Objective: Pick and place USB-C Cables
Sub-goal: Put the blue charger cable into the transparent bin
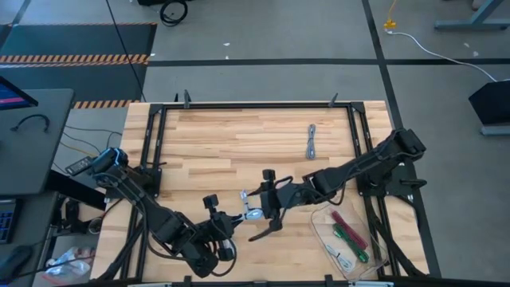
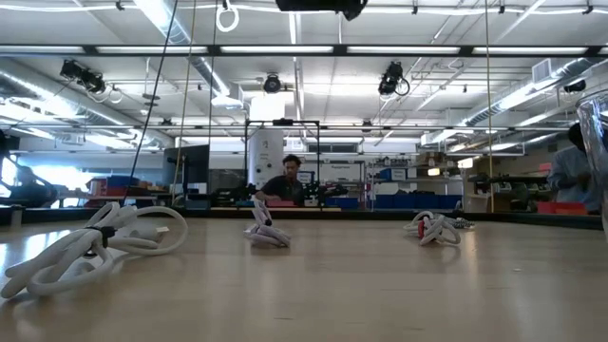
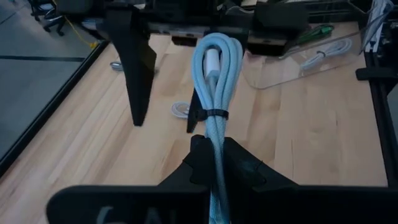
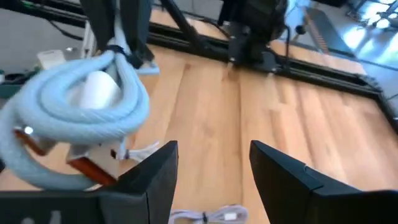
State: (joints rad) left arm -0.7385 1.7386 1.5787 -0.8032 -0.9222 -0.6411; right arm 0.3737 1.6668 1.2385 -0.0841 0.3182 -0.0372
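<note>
The wooden tabletop (image 1: 239, 135) carries both dark arms, which meet near its front middle; at its front right corner sits a clear tray (image 1: 323, 231) already holding a few cables, red, green and white; farther back lies a loose grey cable (image 1: 311, 140), stretched out front to back, well apart from both arms.

The left gripper (image 3: 214, 158) has its fingers closed on a pale blue coiled cable (image 3: 216, 74), pinching one end so that the bundle's long axis runs straight out from the fingers towards the right gripper (image 4: 211, 165); that gripper's fingers stand partly open and grip nothing, and the cable hangs just beside them, off to one side, not between them. A hand-over looks likely, since the right arm is the nearer one to the tray; it would need to bring its open fingers across the coil.

Both wrist views show the black tie round the bundle; the low view alone shows three other cables lying on the tabletop, a white bundle (image 2: 90, 249) closest to that camera; only a dark bit of an arm shows there, at the top edge.
</note>
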